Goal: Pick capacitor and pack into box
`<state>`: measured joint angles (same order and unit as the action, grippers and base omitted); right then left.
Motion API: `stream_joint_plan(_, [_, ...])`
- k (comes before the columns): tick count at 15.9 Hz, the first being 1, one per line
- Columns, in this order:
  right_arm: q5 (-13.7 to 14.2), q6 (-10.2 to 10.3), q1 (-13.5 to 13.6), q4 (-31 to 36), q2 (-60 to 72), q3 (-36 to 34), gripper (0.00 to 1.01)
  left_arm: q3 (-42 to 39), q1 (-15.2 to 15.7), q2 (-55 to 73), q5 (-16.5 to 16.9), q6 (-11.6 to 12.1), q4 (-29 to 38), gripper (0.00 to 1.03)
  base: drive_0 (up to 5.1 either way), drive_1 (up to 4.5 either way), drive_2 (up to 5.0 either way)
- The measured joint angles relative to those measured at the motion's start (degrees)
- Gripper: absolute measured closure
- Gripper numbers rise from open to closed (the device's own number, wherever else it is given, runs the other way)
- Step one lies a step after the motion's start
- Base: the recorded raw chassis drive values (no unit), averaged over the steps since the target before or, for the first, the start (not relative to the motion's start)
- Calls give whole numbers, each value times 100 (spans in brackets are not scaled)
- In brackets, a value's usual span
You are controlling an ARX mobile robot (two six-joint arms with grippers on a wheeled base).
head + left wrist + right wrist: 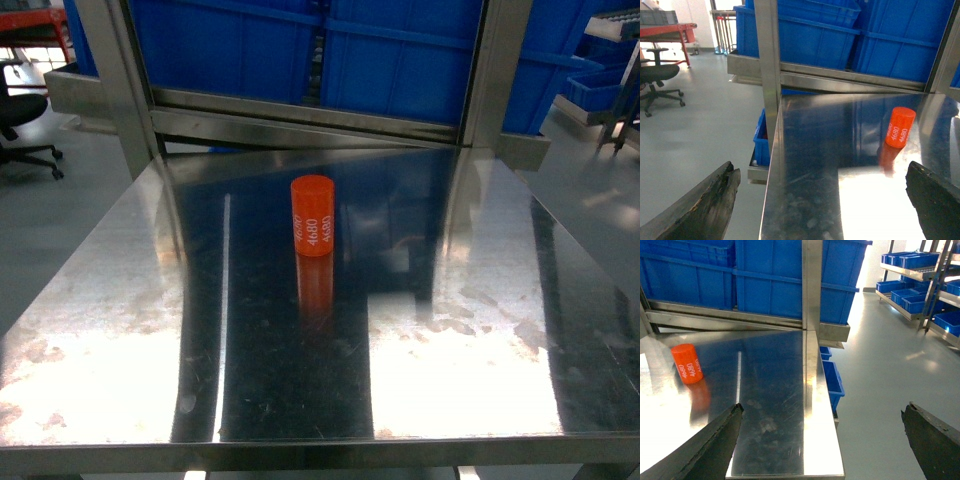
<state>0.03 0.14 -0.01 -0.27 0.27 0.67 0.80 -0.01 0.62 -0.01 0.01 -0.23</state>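
- While both arms hung back off the near corners of the table (pixel 120 330), the orange capacitor (pixel 312 215) stood upright on the steel top, white "4680" print on its side.
- From the left tool (pixel 822 200), the capacitor (pixel 901 127) lay ahead and to the right, well apart from either finger, nothing touching it.
- The left tool's dark fingers (pixel 700 207) were spread wide, one at each lower corner of its wrist view, and held nothing.
- From the right tool (pixel 822 440), the capacitor (pixel 687 363) lay ahead and to the left, likewise well apart.
- The right tool's fingers (pixel 707 447) were also spread wide and empty, the outer one hanging over the grey floor (pixel 880 365) past the table edge.
- Beyond the capacitor, behind a steel frame (pixel 300 115), stood big blue plastic bins (pixel 400 60).
- Left of the left tool, far off, stood a black office chair (pixel 657 77).
- Right of the right tool, racks held more blue bins (pixel 920 270).
- No pink box showed in any view.
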Motion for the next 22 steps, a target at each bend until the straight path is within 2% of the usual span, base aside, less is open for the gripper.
stream_joint_plan(6, [-2, 0, 0, 0, 0, 0, 3, 0, 0, 0, 0, 0, 2, 5, 0, 0, 0])
stream_joint_plan(7, [-2, 0, 0, 0, 0, 0, 3, 33, -7, 55, -76, -52, -162, 5, 0, 0, 0])
stream_joint_plan(8, [0, 0, 0, -2, 0, 0, 3, 136, 48, 758, -111, -262, 177, 5, 0, 0, 0])
stream_joint_plan(9, [-2, 0, 0, 4, 0, 0, 3, 404, 57, 1945, -70, -457, 1058, 5, 0, 0, 0])
stream_joint_plan(10, [0, 0, 0, -4, 0, 0, 3, 691, -155, 3036, -52, -603, 2022, 5, 0, 0, 0])
stream_joint_plan(12, [-2, 0, 0, -4, 0, 0, 3, 824, -313, 3554, -44, -619, 2470, 5, 0, 0, 0])
stream_joint_plan(13, [0, 0, 0, -4, 0, 0, 3, 964, -476, 4054, -44, -638, 2914, 5, 0, 0, 0])
stream_joint_plan(15, [-2, 0, 0, -2, 0, 0, 3, 1915, -1113, 6415, -181, -763, 4509, 5, 0, 0, 0])
stream_joint_plan(16, [0, 0, 0, -2, 0, 0, 3, 2511, -1366, 7464, -269, -761, 4929, 5, 0, 0, 0])
stream_joint_plan(18, [-2, 0, 0, -2, 0, 0, 3, 3753, -1851, 9101, -310, -752, 4841, 5, 0, 0, 0])
stream_joint_plan(22, [-2, 0, 0, -2, 0, 0, 3, 5606, -2256, 11095, -612, -730, 4328, 5, 0, 0, 0])
